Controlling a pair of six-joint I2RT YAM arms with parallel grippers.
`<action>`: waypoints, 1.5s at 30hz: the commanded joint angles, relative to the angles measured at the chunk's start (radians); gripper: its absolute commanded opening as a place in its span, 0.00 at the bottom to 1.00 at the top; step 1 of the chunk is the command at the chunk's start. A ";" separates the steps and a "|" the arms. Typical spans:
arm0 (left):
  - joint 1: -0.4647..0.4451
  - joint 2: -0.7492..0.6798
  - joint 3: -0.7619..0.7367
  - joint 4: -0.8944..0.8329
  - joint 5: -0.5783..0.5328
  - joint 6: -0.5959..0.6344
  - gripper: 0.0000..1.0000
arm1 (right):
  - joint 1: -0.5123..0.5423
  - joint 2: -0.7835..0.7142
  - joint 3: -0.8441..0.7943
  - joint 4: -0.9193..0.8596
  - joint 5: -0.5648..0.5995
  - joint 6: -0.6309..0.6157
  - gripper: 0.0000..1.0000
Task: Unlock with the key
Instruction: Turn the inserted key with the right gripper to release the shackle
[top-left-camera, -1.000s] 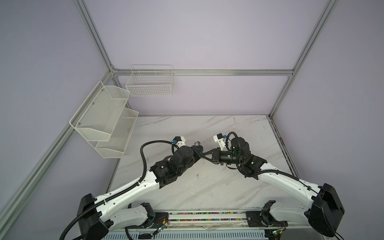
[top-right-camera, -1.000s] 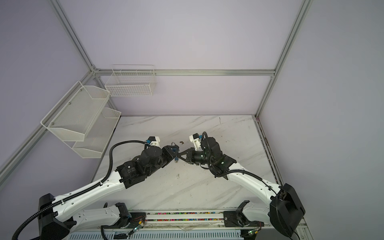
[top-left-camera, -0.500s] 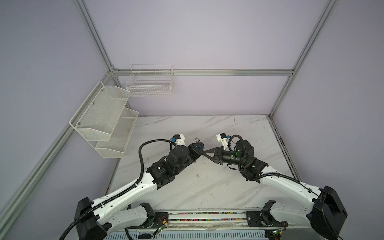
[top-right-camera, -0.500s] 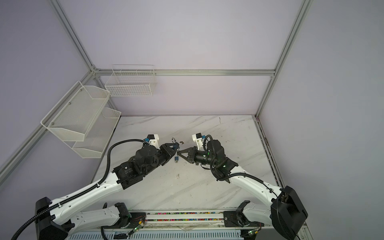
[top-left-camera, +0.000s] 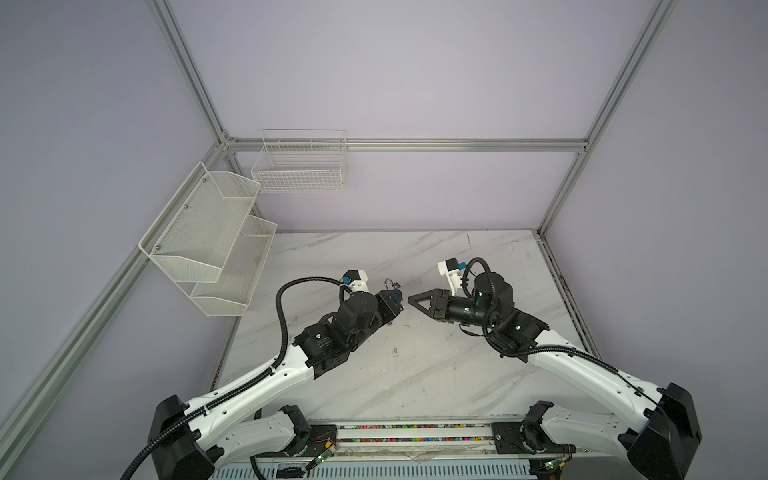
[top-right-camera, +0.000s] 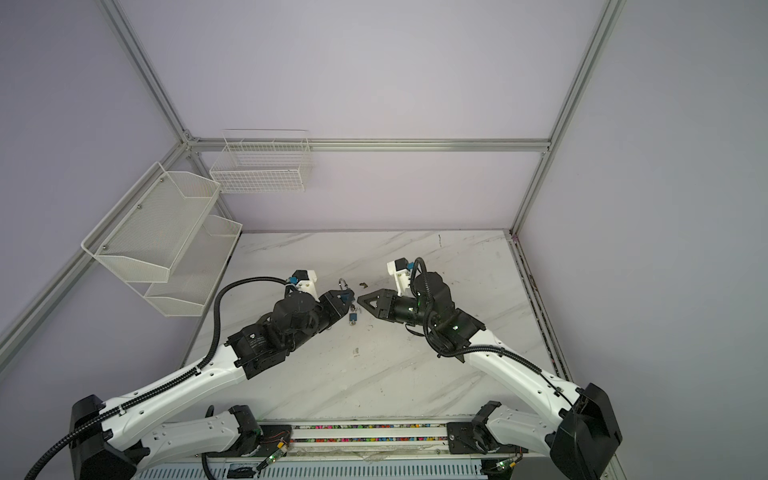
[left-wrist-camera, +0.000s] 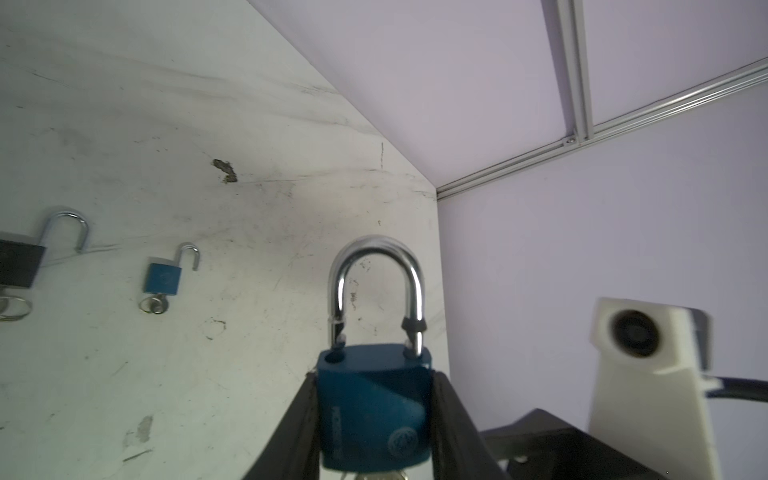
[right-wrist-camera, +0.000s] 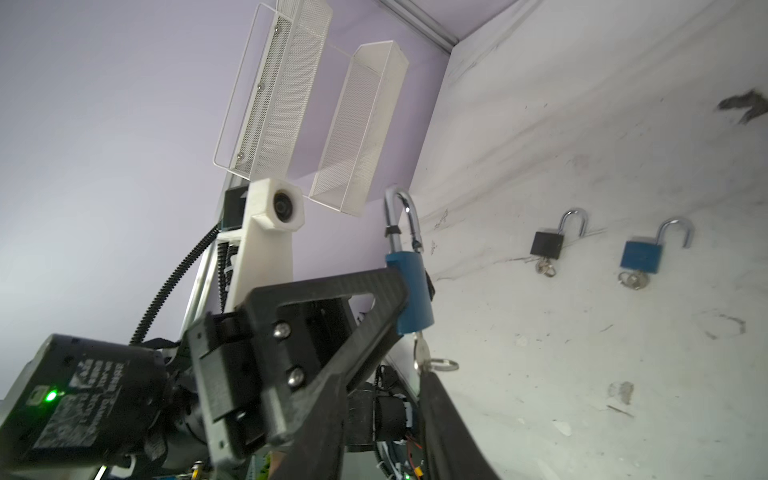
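Lavender walls and aluminium framing box in a white marble table (top-left-camera: 419, 374). On the left wall hangs a two-tier white mesh shelf (top-left-camera: 208, 237), and on the back wall a white wire basket (top-left-camera: 300, 168); in both, only their own mesh shows.

My left claw (left-wrist-camera: 374, 384) is clamped on the body of a blue padlock (left-wrist-camera: 374, 415), held above the middle of the table. Its steel shackle (left-wrist-camera: 376, 266) is lifted, one leg clear of its hole. A key (right-wrist-camera: 419, 349) on a key ring (right-wrist-camera: 444, 365) sits in the lock's underside.

My right claw (top-left-camera: 411, 300) has its jaws apart and grips nothing; one finger (right-wrist-camera: 440, 415) stands just beside the key ring.

Two more locks lie on the marble, shackles sprung, keys in them: a black padlock (right-wrist-camera: 547, 245) and a small blue padlock (right-wrist-camera: 642, 257).

A second ago my right claw was closed at the held lock's key. Now it has let go, and a small gap separates it from the lock in both top views.
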 joint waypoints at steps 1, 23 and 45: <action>0.008 -0.035 0.038 0.060 -0.075 0.191 0.00 | -0.003 -0.017 0.093 -0.266 0.176 -0.203 0.40; 0.004 0.089 -0.271 0.727 0.094 0.945 0.00 | 0.076 0.439 0.696 -0.744 0.457 -0.547 0.58; 0.003 0.054 -0.383 0.863 0.107 1.086 0.00 | 0.075 0.625 0.954 -1.109 0.617 -0.594 0.61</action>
